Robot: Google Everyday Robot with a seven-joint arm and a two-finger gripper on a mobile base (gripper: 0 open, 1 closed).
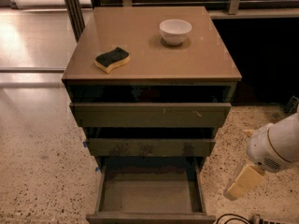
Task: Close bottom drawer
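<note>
The bottom drawer [150, 189] is pulled far out of the cabinet, its shallow tray empty and its flat front [150, 217] at the lower edge of the view. Above it are the mid-width mottled drawer [150, 146] and the widest scratched drawer [150, 114], both pulled out slightly. My gripper [243, 183] hangs low to the right of the cabinet, beside the open bottom drawer and apart from it, below the white arm [275, 146].
On the tan cabinet top [149, 55] lie a yellow-and-dark sponge [112, 59] and a white bowl [175, 31]. Speckled floor lies on both sides. A dark cable [236, 218] lies at the bottom right. A dark recess is behind the arm at right.
</note>
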